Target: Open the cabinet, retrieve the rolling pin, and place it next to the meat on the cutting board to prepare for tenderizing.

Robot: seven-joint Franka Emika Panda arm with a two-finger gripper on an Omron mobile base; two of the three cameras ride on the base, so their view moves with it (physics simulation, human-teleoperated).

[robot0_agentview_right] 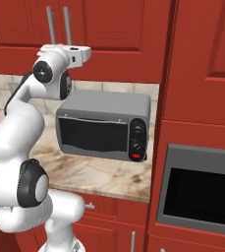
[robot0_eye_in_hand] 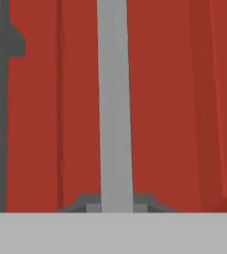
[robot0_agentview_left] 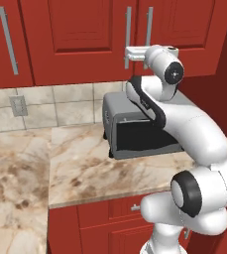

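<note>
No brand or writing can be read anywhere. At the upper middle of the left base view, the gripper (robot0_agentview_left: pixel 128 55) is pressed up against the red cabinet (robot0_agentview_left: pixel 80 30) and closed tight on one of its long vertical silver bar handles (robot0_eye_in_hand: pixel 114 106), which in the hand view runs from top to bottom at the centre between the dark fingertips (robot0_eye_in_hand: pixel 87 205). The cabinet's two raised-panel doors sit shut across the top of both base views, above a grey toaster oven (robot0_agentview_right: pixel 104 125) on the marbled counter (robot0_agentview_left: pixel 85 173).
</note>
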